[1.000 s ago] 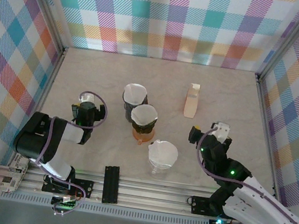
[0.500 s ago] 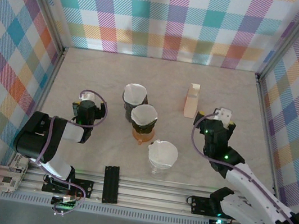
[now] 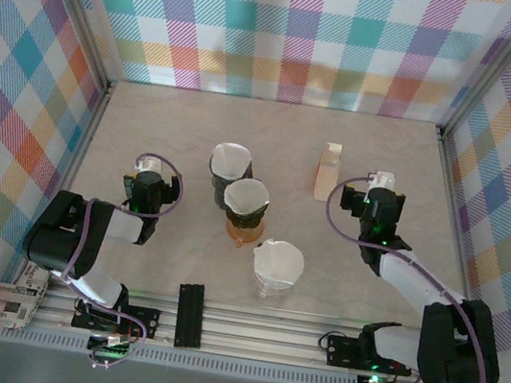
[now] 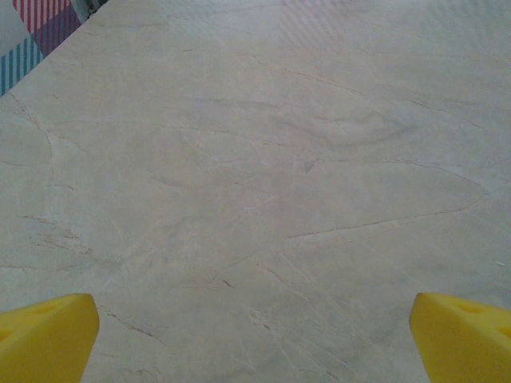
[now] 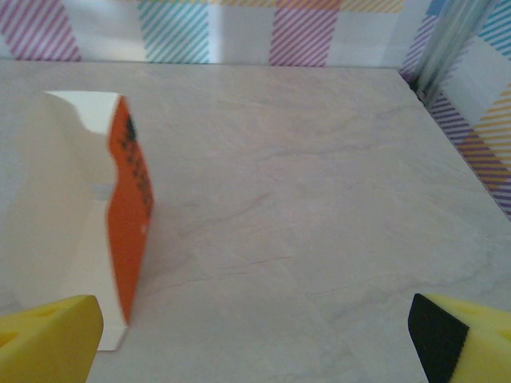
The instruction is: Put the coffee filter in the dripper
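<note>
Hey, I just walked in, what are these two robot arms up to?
They are set up to put a coffee filter in a dripper, and neither is holding anything yet. The right pincer is open beside the upright pack, with nothing between its fingers. The left pincer is open over bare table. Mid-table, the dark dripper, orange dripper and clear dripper each seem to have a white filter in them already.

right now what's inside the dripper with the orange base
A white paper filter lines the dripper with the orange base, its mouth open upward. It covers the inner wall and bottom, so anything beneath the paper cannot be seen.
</note>
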Controlling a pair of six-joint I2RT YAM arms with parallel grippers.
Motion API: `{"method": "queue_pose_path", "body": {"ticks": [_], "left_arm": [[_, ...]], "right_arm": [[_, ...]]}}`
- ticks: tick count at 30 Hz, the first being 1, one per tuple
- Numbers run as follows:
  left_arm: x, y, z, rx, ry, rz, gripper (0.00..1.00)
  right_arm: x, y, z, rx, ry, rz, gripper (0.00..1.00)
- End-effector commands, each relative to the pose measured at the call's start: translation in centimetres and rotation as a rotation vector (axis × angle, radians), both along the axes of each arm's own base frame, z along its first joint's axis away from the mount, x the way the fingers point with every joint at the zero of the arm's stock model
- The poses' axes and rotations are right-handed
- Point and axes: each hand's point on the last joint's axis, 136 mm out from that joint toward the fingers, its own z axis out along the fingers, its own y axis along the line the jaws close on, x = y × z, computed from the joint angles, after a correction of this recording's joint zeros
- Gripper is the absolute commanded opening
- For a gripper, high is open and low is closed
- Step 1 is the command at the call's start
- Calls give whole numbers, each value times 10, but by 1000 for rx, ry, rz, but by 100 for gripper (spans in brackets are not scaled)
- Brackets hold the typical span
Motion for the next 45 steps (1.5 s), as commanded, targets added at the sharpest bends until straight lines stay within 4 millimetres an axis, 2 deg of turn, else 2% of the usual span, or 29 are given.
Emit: {"method": "queue_pose_path", "body": {"ticks": [1,6,7,8,13,45], "left_arm": [[8,5,11,-13,-39,9,100],[9,4,11,-15,-39,6,100],[9,4,12,-16,-40,7,100],[9,4,12,-15,-40,7,100],[9,4,11,-18,-38,6,100],[9,4,11,-22,-38,3,100]], "right_arm": [[6,1,-3,-1,-27,68,99],[12,2,-26,16,-8,112,99],[13,-1,-32,19,-11,116,99],[16,-4,-31,49,-45,109,99],[21,-14,-59,155,-47,132,99],[21,-11,-60,171,-25,169,99]]}}
